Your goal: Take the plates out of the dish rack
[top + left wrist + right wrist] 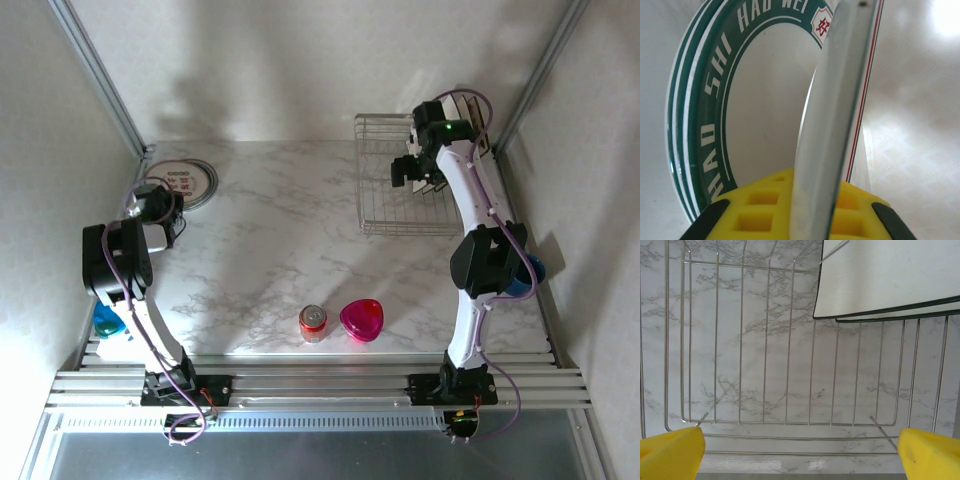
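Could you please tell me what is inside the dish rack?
Three dark-rimmed square plates stand at one corner of the dish rack; the visible rest is bare wire. The nearest plate covers most of the others.

The table (280, 240) has a white marble-pattern top. The dish rack (380, 180) stands on it at the far right corner. A round plate (185, 182) lies flat at the far left. A red can (313, 322) stands upright near the front edge. A pink heart-shaped dish (362, 319) sits just beside the can, on its right.
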